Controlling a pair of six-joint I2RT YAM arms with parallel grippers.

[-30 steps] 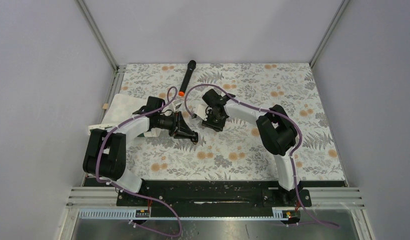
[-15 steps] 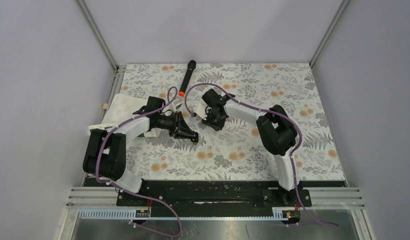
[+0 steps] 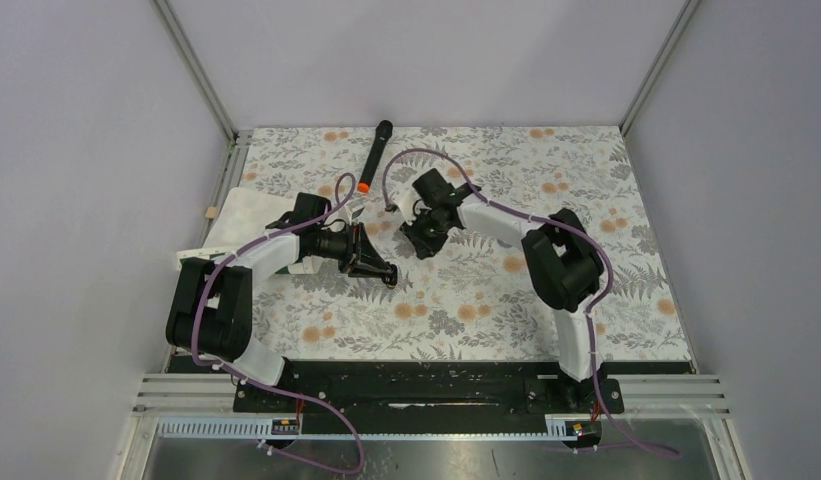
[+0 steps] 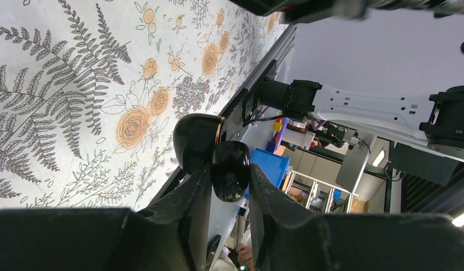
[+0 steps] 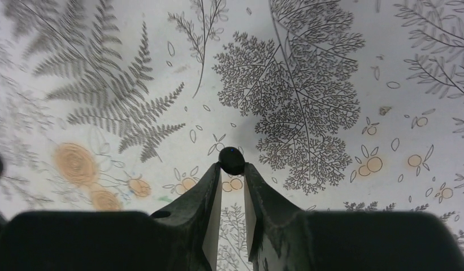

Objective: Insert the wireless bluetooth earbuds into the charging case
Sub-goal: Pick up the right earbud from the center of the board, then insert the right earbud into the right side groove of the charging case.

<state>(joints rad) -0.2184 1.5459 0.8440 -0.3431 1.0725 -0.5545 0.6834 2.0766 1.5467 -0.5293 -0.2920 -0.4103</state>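
A: What is being risked at this point?
B: One earbud (image 5: 232,160) is being pinched at the very tips of the right gripper (image 5: 232,174), its jaws narrow around it. With a thing so small and rounded, it could be squeezed out or twisted before the case is reached

A: And where is the case being kept?
B: The charging case (image 4: 230,169) is being clamped, lid open, between the nearly closed jaws of the left gripper (image 4: 229,189), at the centre of the left wrist view. Glossy sides are being gripped, so it could be pushed askew once a bud is pressed in. The second earbud is not being shown in any view

A: The surroundings?
B: A floral-printed cover (image 3: 586,200) is being used as the surface, with a microphone (image 3: 374,155) at the upper centre of the top view. The table is being enclosed by plain grey walls (image 3: 96,150)
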